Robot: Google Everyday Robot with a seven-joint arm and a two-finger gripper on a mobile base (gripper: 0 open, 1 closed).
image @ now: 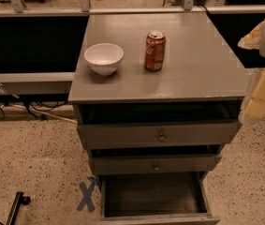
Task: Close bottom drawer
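Observation:
The bottom drawer [153, 194] of the grey cabinet is pulled far out towards me. Its dark box interior is open to view, and its slim front panel [158, 218] lies at the lower edge of the picture. Above it, the middle drawer front [179, 163] and the top drawer front [122, 135] stand slightly out, each with a small knob. My gripper [253, 110], cream-coloured, hangs at the right edge beside the cabinet's top right corner. It is above and to the right of the bottom drawer and touches nothing.
A white bowl [104, 57] and a red soda can [155, 50] stand on the cabinet top [197, 74]. A blue tape X [86, 196] marks the speckled floor left of the drawer. A black bar [16, 208] and cables lie at lower left. A rail runs behind.

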